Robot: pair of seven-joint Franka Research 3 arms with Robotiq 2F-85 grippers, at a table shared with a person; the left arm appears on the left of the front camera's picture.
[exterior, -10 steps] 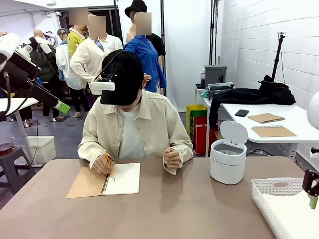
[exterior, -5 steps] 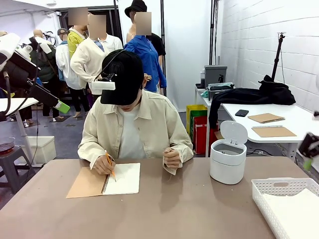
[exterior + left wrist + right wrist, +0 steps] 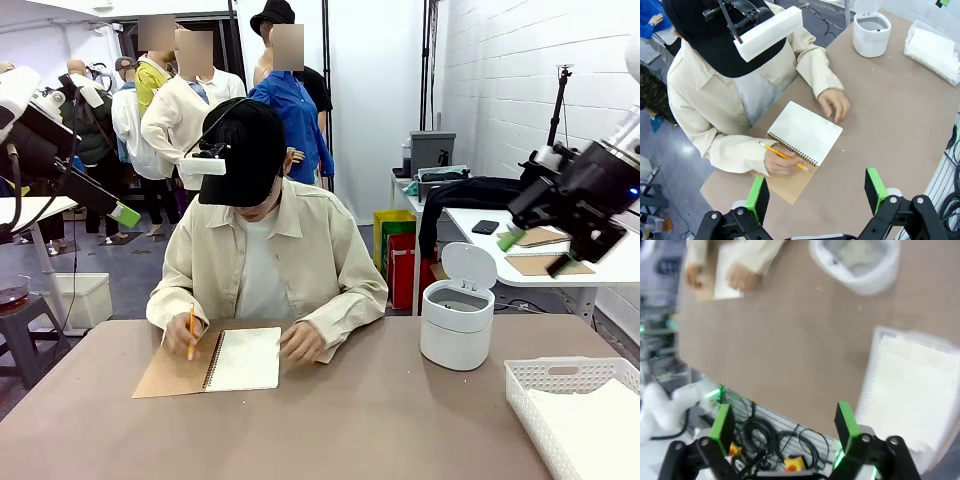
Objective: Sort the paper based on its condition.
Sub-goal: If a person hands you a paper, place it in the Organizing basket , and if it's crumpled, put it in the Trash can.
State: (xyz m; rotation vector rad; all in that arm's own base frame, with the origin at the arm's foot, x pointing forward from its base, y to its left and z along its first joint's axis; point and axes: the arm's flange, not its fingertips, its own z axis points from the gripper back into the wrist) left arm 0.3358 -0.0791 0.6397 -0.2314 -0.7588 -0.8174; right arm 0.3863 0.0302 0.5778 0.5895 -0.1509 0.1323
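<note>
Right fingers (image 3: 844, 421) hang spread and empty above the paper (image 3: 915, 385) stacked in the white basket (image 3: 869, 380), left fingers (image 3: 875, 184) equally apart over the spiral notebook (image 3: 807, 132) where the person's hand (image 3: 780, 162) writes, so I reckon both are parked clear until a sheet is ready.

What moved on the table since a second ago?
The right gripper rose from low by the basket to high at the right, open and empty. The person's pencil hand slid left off the page, and the other hand came down onto the notebook. The notebook, white bin and paper in the basket stayed put.
</note>
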